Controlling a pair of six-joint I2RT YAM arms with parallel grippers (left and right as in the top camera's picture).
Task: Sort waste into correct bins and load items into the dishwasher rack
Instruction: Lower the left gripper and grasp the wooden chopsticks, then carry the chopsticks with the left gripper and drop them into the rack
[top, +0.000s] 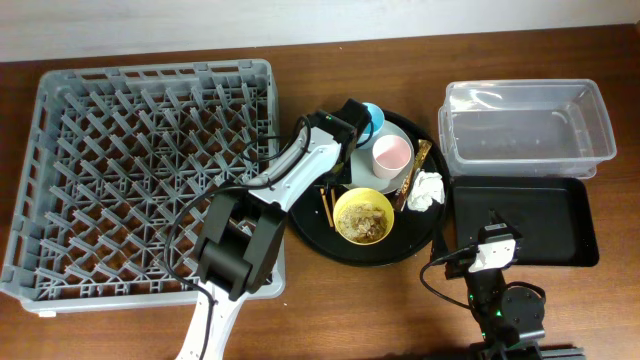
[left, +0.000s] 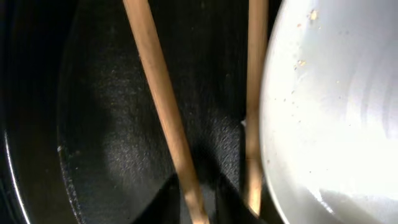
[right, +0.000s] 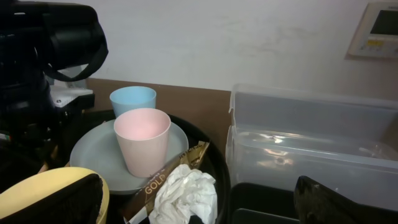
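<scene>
Overhead: round black tray (top: 312, 236) mid-table, taken as reference. Just left of it, dishwasher rack (top: 150, 72), edges almost meeting, no lane between. Right of it, clear tub (top: 520, 90) on the far side and black rectangular tray (top: 560, 245) on the near side, narrow gap to both. Bare tabletop (top: 340, 310) along its near edge, thinner strip along its far edge. On it: blue cup (top: 373, 113) at far rim, pink cup (top: 391, 155) on grey plate (top: 362, 173) near centre, yellow bowl (top: 350, 194) with beige scraps (top: 365, 222) at near side, chopsticks (top: 327, 203) just left of bowl, wrapper (top: 417, 165) and napkin (top: 427, 190) at right rim. Left gripper (top: 345, 125) over its left part, at the chopsticks. Right gripper (top: 488, 240) off its near-right edge

Left wrist: close over tray floor. Two chopsticks flat on it, right one hard against plate rim. Crumbs on plate. Own fingers barely distinguishable, nearly closed around left chopstick

Right wrist: view across tray from its right. Fingers (right: 329, 202) spread wide, gripping nothing. "GOLD" legible on wrapper, propped at tray's right rim against napkin. Wall panel (right: 376, 28) behind, print too small to read
</scene>
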